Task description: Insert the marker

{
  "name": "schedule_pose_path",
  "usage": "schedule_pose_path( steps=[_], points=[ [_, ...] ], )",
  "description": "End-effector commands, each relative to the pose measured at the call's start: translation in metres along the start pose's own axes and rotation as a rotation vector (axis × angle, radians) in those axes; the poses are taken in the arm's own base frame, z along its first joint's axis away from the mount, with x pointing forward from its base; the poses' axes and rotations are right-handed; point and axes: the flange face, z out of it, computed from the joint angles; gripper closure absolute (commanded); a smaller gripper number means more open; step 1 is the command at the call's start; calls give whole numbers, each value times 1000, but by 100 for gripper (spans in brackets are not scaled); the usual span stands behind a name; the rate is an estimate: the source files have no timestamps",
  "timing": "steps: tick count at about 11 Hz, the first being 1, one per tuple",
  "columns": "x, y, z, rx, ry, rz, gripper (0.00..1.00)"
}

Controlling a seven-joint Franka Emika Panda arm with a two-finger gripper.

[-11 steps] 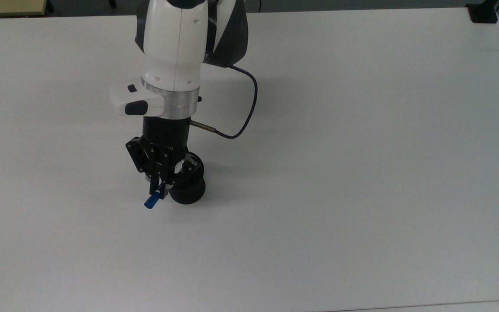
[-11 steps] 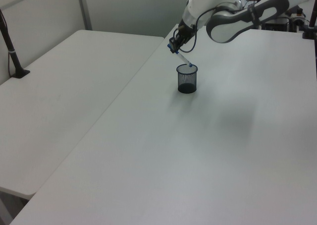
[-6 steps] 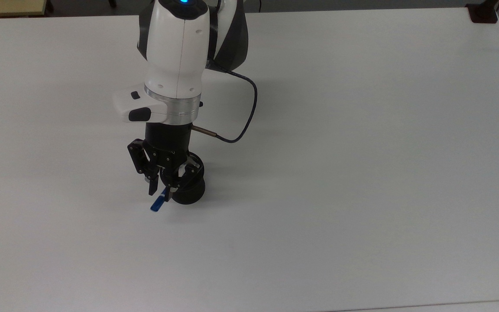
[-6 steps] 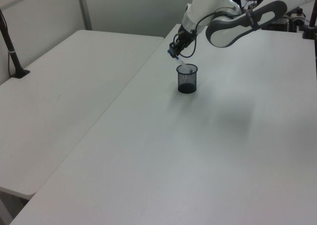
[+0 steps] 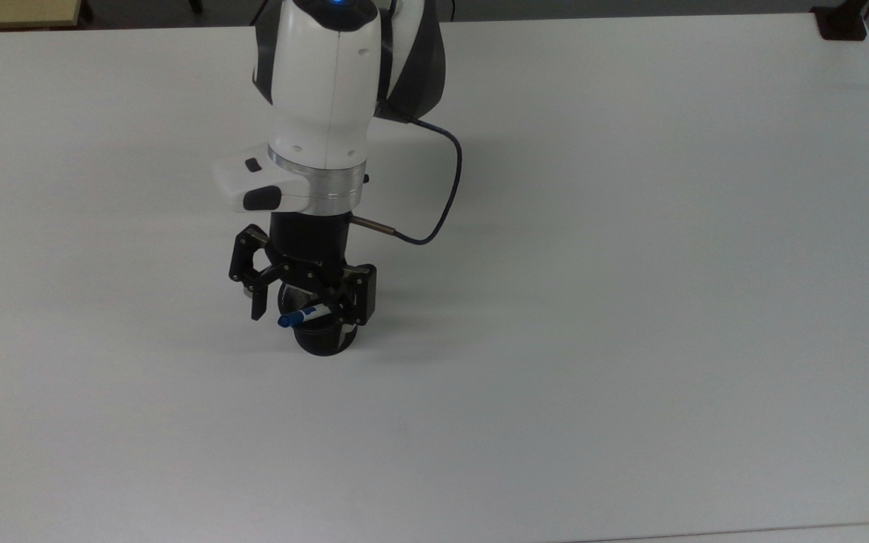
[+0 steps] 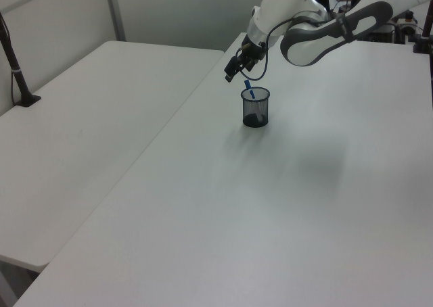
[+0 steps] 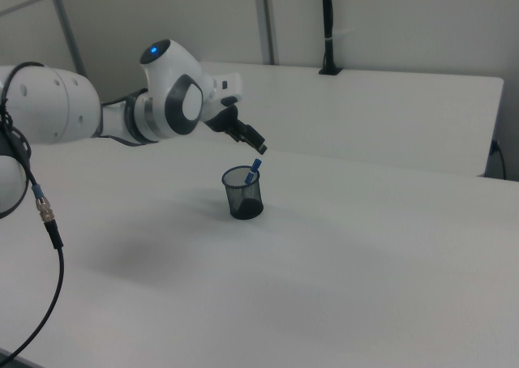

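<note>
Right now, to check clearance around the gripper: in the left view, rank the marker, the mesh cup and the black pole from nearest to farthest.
1. Marker, just below the open gripper, leaning in the cup.
2. Mesh cup, standing on the table beneath.
3. Black pole, far off at the left view's left edge.

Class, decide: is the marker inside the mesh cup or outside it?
Inside. The marker leans in the mesh cup, blue cap above the rim; the claw is open above it.
</note>
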Motion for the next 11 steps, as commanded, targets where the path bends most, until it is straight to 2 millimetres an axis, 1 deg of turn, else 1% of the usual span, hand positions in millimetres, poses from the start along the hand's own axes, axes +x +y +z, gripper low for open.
schedule_pose_path(
  steps=[1,3,4,6,8,9,10,11],
  points=[
    [-15,-25,-54,-56,-137,-105,0],
    [-26,-31,-91,-47,-287,-194,0],
    [-28,-31,-112,-22,-335,-230,0],
    [-28,-20,-152,12,-399,-247,0],
    [-31,-2,-184,57,-477,-297,0],
    [-32,14,-197,79,-521,-337,0],
    [-34,29,-206,86,-566,-381,0],
    [-31,43,-210,91,-577,-402,0]
  ],
)
